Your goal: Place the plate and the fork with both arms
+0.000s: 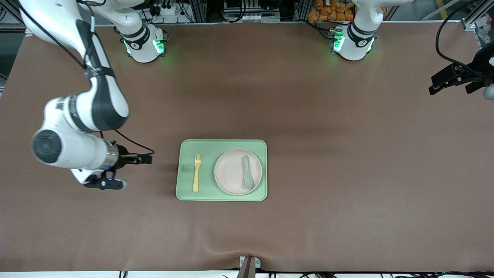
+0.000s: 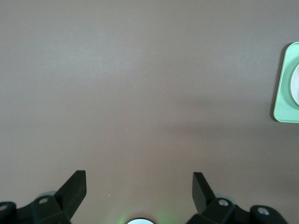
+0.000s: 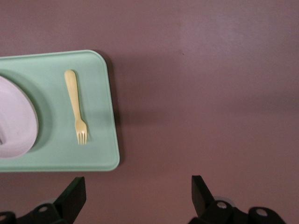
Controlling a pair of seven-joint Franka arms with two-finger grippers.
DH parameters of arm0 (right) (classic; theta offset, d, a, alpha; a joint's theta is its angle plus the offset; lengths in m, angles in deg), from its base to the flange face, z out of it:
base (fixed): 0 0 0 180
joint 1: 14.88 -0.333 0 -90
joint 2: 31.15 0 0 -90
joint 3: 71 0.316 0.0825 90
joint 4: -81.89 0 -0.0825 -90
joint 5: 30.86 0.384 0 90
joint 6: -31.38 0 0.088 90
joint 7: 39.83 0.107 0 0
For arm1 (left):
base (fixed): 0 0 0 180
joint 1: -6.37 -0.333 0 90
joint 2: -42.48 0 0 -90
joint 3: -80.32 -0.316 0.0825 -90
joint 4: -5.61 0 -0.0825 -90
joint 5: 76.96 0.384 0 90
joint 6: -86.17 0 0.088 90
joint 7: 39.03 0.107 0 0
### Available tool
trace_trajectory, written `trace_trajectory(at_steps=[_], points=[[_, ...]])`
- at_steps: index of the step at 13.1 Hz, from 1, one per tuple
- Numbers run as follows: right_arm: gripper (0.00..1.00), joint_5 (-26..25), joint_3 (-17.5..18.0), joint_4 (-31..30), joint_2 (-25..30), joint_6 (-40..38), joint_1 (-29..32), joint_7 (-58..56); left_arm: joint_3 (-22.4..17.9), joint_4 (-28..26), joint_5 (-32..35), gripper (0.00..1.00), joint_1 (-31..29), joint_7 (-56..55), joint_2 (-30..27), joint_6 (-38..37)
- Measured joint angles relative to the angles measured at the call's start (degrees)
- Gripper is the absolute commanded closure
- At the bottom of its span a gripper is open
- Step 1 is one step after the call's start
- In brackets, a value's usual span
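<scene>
The round pale plate [image 1: 231,172] lies on the light-green tray [image 1: 185,193] at mid-table, in the half toward the left arm's end. The yellow fork [image 1: 197,173] lies on the tray beside the plate, toward the right arm's end, tines pointing to the robots' bases. My right gripper [image 1: 137,172] is open and empty over bare table beside the tray. Its wrist view shows its open gripper [image 3: 138,186], the fork [image 3: 74,105], the tray [image 3: 98,116] and part of the plate [image 3: 16,121]. My left gripper [image 1: 449,90] is open and empty over bare table at the left arm's end, as its wrist view [image 2: 139,184] shows.
A grey-green spoon [image 1: 247,177] lies on the plate. The left wrist view shows a corner of the tray [image 2: 282,93] with a sliver of the plate [image 2: 295,84]. The brown table [image 1: 347,154] stretches wide around the tray.
</scene>
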Motion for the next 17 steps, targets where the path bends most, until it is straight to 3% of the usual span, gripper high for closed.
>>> trace_trajectory(at_steps=[7, 12, 17], points=[[0.0, -2.5, -0.1, 3.7, 8.5, -13.8, 7.1, -4.3, 0.9, -0.2, 0.0, 0.0, 0.1, 0.0, -0.5, -0.1], [0.0, -4.0, 0.3, 3.3, 16.6, -19.5, 8.3, -4.6, 0.9, -0.8, 0.0, 0.0, 0.1, 0.0, -1.5, -0.1], [0.0, -5.7, 5.7, -4.3, 27.1, -20.2, 13.3, -4.7, 0.9, -1.1, 0.0, 0.0, 0.1, 0.0, -2.0, -0.1]])
